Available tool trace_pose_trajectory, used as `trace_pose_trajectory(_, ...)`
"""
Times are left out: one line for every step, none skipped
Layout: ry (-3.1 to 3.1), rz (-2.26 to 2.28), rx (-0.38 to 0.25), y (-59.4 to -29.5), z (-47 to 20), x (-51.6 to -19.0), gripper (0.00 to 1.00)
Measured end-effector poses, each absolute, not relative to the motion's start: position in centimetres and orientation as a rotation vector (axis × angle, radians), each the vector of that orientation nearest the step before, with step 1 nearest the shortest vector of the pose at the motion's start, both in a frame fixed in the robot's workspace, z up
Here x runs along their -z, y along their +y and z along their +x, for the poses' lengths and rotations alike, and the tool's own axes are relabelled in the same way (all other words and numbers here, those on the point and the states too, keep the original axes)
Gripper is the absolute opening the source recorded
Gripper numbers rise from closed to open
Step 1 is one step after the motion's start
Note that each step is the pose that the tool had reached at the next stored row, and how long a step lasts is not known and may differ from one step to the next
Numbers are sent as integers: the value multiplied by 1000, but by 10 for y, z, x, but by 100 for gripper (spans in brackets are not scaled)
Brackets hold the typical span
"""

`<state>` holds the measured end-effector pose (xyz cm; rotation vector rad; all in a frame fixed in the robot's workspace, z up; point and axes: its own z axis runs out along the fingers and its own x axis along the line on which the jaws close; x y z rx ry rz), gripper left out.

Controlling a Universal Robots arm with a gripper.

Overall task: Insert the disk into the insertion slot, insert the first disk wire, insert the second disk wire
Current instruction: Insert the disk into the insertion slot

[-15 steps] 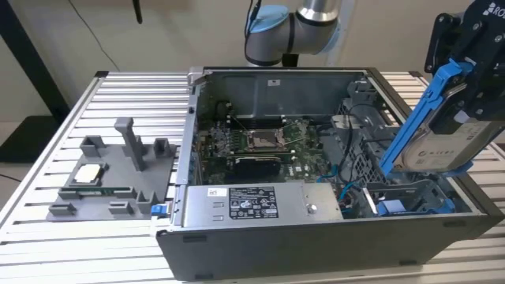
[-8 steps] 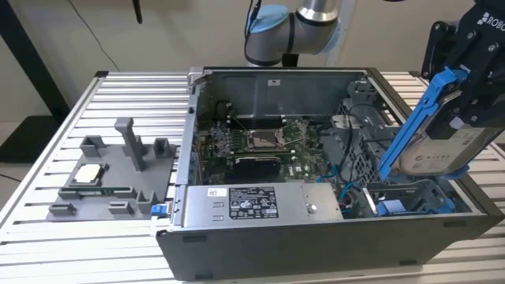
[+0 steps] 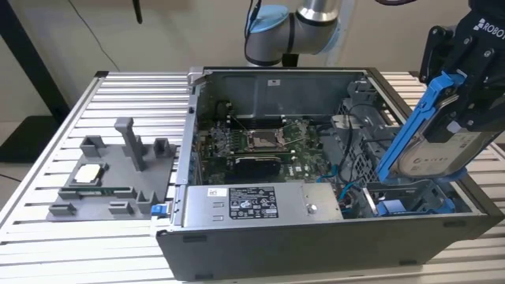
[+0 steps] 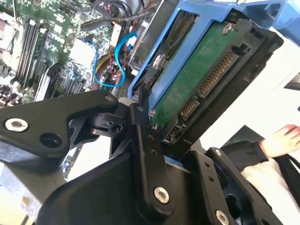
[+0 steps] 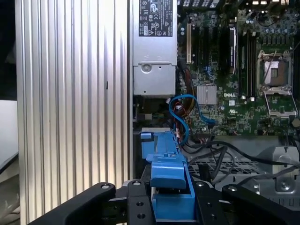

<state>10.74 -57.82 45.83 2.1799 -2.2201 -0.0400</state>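
My gripper (image 3: 467, 109) is shut on the disk (image 3: 439, 155), a silver drive with a white label in a bright blue carrier (image 3: 412, 127). The disk hangs tilted, almost on edge, just above the insertion slot (image 3: 410, 198), a grey perforated bay with blue parts at the case's corner on the exterior view's right. In the second wrist view the disk's green circuit board (image 4: 197, 79) and connectors face the camera between the black fingers (image 4: 146, 140). In the first wrist view the blue carrier (image 5: 168, 171) sits between the fingers. Blue wires (image 5: 183, 112) lie loose in the case beside the bay.
The open computer case holds a motherboard (image 3: 261, 142) and a grey labelled power-supply box (image 3: 261, 204). A grey fixture (image 3: 110, 177) stands on the slatted aluminium table (image 3: 47, 118) at the exterior view's left. A person's hand (image 4: 286, 139) shows in the second wrist view.
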Motion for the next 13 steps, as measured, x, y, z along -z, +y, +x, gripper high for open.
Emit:
trace_pose_trajectory(-2220, 2180, 40, -578, 107, -457, 33)
trace_pose_trajectory(-2220, 2180, 40, -578, 108, -456, 33)
trace_pose_trajectory(-2220, 2180, 40, -578, 108, -455, 33)
trace_pose_trajectory(-2220, 2180, 40, -578, 108, -454, 33)
trace_pose_trajectory(-2220, 2180, 40, -578, 109, -453, 33)
trace_pose_trajectory(-2220, 2180, 40, -578, 109, -452, 33)
trace_pose_trajectory(-2220, 2180, 40, -578, 109, -451, 33)
trace_pose_trajectory(-2220, 2180, 40, -578, 109, -451, 33)
trace_pose_trajectory(-2220, 2180, 40, -578, 109, -451, 33)
trace_pose_trajectory(-2220, 2180, 40, -578, 109, -451, 33)
trace_pose_trajectory(-2220, 2180, 40, -578, 109, -451, 33)
trace_pose_trajectory(-2220, 2180, 40, -578, 109, -451, 33)
trace_pose_trajectory(-2220, 2180, 40, -578, 109, -451, 33)
